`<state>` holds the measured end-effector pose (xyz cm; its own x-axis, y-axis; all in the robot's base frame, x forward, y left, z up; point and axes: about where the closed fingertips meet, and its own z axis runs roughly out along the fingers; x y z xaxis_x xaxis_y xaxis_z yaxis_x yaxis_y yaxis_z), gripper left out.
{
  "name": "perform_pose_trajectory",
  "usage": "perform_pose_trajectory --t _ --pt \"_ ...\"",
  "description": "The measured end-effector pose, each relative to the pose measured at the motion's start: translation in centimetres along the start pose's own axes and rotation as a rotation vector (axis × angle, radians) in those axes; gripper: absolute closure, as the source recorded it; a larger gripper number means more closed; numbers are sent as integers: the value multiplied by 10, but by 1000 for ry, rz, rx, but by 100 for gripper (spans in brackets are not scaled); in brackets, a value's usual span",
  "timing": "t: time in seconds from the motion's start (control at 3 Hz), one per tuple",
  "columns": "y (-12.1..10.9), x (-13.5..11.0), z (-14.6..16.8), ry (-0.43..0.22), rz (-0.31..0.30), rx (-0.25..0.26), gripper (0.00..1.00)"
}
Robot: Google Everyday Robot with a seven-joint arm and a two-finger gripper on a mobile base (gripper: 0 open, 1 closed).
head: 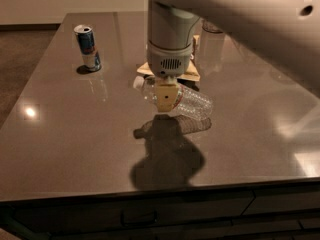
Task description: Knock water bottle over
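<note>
The water bottle (192, 103) is clear and ribbed, with a white cap (138, 82). It lies almost on its side across the middle of the table, cap to the left, its base at or just above the tabletop. My gripper (165, 96) comes straight down from the arm above and is opening around the bottle near its neck. One tan finger (165, 98) shows in front of the bottle; the other is hidden behind it.
A blue-and-silver drink can (88, 47) stands upright at the far left of the grey table (75, 134). A tan and brown snack bag lies behind the gripper, and a clear container (211, 44) stands at the back. The table's front edge is near.
</note>
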<state>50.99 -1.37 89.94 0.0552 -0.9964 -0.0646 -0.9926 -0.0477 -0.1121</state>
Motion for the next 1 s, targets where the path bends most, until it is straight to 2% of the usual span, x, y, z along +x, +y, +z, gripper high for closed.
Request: perform_pose_trajectory --t 0.67,1.0 --pt "6 -4 24 75 -52 -36 16" --pt "9 -8 33 90 -67 -51 0"
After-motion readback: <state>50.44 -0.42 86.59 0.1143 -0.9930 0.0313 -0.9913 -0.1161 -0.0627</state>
